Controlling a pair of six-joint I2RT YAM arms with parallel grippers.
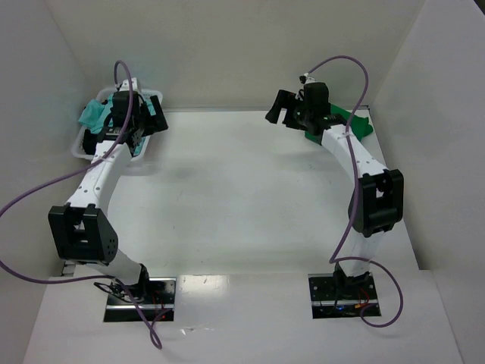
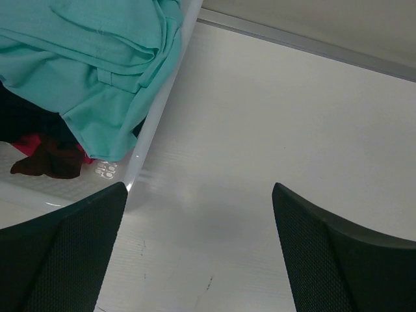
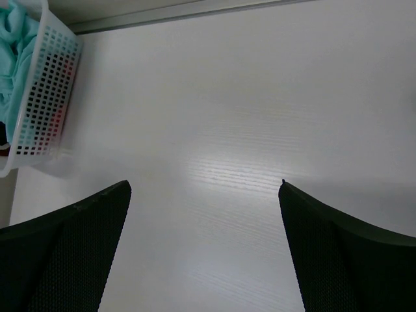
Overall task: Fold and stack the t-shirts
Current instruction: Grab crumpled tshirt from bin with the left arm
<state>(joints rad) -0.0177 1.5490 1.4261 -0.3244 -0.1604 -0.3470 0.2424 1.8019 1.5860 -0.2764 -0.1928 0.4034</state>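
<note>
The teal t-shirt (image 2: 97, 71) lies heaped inside the white lattice basket (image 2: 140, 159), at whose rim the spread, empty left hand (image 2: 199, 192) hovers, while the equally spread right hand (image 3: 205, 188) sits well away from that basket.

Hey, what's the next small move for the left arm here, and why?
Probably shift the left gripper across the rim of the basket and lower it onto the teal t-shirt. Its jaws stand open and empty over the table just beside the basket, and the shirt lies bunched on top of the darker cloth inside, so it looks like the easiest one to grab.
</note>
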